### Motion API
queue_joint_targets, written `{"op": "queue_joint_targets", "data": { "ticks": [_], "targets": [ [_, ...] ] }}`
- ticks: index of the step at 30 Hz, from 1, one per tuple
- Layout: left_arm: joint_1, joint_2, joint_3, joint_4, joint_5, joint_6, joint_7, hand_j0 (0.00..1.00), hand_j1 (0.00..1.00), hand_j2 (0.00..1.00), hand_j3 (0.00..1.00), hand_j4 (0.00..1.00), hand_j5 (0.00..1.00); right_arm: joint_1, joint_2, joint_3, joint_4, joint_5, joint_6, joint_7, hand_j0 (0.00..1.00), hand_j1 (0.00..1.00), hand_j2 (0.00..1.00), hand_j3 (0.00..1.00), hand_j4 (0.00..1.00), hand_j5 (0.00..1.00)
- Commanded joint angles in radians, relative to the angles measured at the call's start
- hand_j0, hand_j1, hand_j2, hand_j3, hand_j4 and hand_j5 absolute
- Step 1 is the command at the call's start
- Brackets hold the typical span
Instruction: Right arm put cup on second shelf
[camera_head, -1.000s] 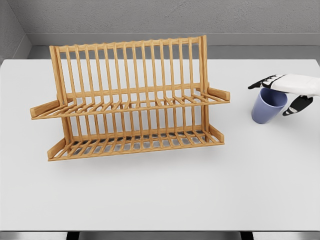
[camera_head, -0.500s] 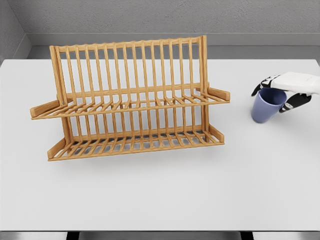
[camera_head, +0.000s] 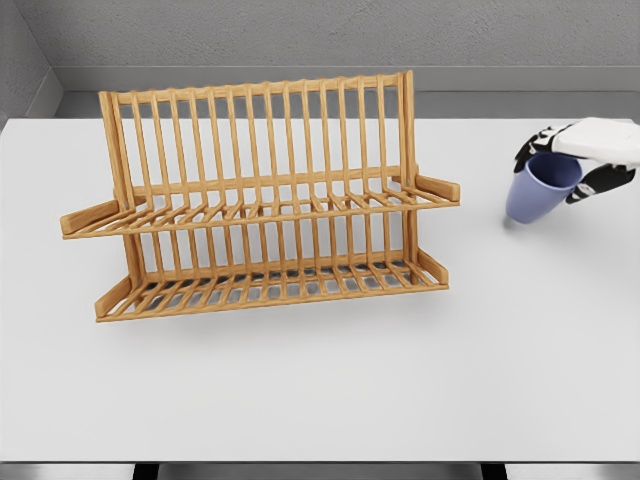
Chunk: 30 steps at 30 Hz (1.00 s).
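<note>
Right hand (camera_head: 578, 160) comes in from the right edge, far right of the bench (camera_head: 320, 390). Fingers (camera_head: 532, 148) wrapped over the rim of the blue cup (camera_head: 538, 190), thumb side dark and curled down the cup's right flank. It has a grip on the cup. Cup is tilted, mouth leaning up and right toward the hand, base pointing down-left; can't tell if the base touches the bench, there's a faint shadow just under it. Cup is well apart from the wooden rack (camera_head: 260, 200), off to the rack's right. Rack stands upright mid-bench, two slatted shelves: upper shelf (camera_head: 260, 212) and lower shelf (camera_head: 270, 288), nothing on either. Gray wall (camera_head: 320, 35) behind.
</note>
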Motion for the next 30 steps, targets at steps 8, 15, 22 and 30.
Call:
{"op": "queue_joint_targets", "data": {
  "ticks": [8, 15, 22, 30],
  "targets": [
    [0.000, 0.000, 0.000, 0.000, 0.000, 0.000, 0.000, 1.00, 1.00, 1.00, 1.00, 1.00, 1.00, -0.012, -0.009, -0.075, -0.068, -0.006, 0.003, 0.000, 0.65, 0.65, 0.65, 0.65, 0.65, 0.65],
    [0.000, 0.000, 0.000, 0.000, 0.000, 0.000, 0.000, 1.00, 1.00, 1.00, 1.00, 1.00, 1.00, -0.014, -0.028, -0.127, -0.148, -0.004, 0.003, 0.000, 0.65, 0.65, 0.65, 0.65, 0.65, 0.65],
    [0.000, 0.000, 0.000, 0.000, 0.000, 0.000, 0.000, 1.00, 1.00, 1.00, 1.00, 1.00, 1.00, -0.014, -0.045, -0.162, -0.321, -0.006, 0.003, 0.000, 0.65, 0.65, 0.65, 0.65, 0.65, 0.65],
    [0.000, 0.000, 0.000, 0.000, 0.000, 0.000, 0.000, 1.00, 1.00, 1.00, 1.00, 1.00, 1.00, -0.015, -0.038, -0.164, -0.433, -0.004, 0.003, 0.000, 0.65, 0.65, 0.65, 0.65, 0.65, 0.65]
  ]
}}
